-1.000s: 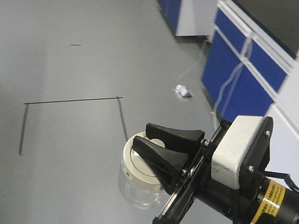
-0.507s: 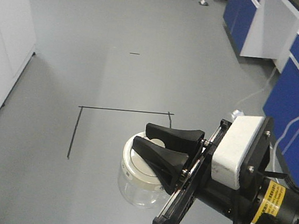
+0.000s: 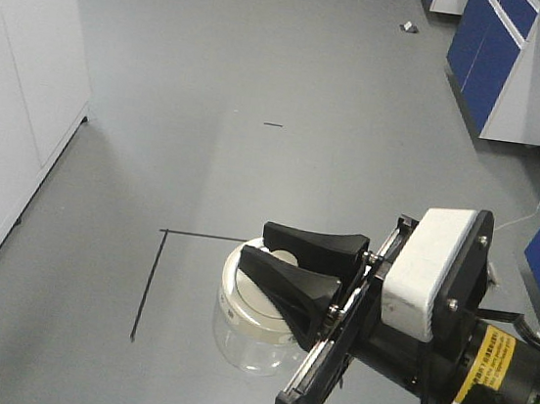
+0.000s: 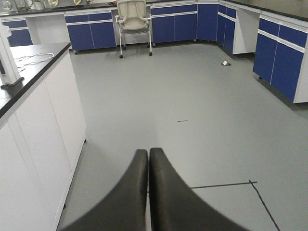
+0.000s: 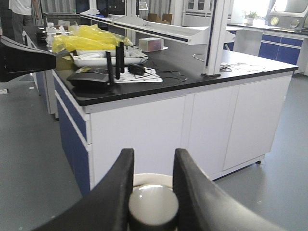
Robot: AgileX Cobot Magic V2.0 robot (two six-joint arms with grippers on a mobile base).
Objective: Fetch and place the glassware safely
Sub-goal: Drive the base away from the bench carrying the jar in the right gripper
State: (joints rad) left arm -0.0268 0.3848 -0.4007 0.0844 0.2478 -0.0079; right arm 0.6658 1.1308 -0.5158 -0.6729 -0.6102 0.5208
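The glassware is a squat clear jar with a cream-white lid, hanging above the grey floor in the front view. My right gripper is shut on the lid's round knob, one black finger on each side of it. In the right wrist view the same gripper frames the knob with the lid's rim just behind it. My left gripper is shut, its two black fingers pressed together with nothing between them, over bare floor.
A white cabinet run lines the left side and blue cabinets the right. Black tape lines mark the floor beneath the jar. An office chair stands far off. A black-topped bench carries a router and yellow bags.
The whole view has swung left: the blue cabinets slid off to the right, the white cabinet came in at the left, the tape mark shifted right. The right gripper holds the jar as before.
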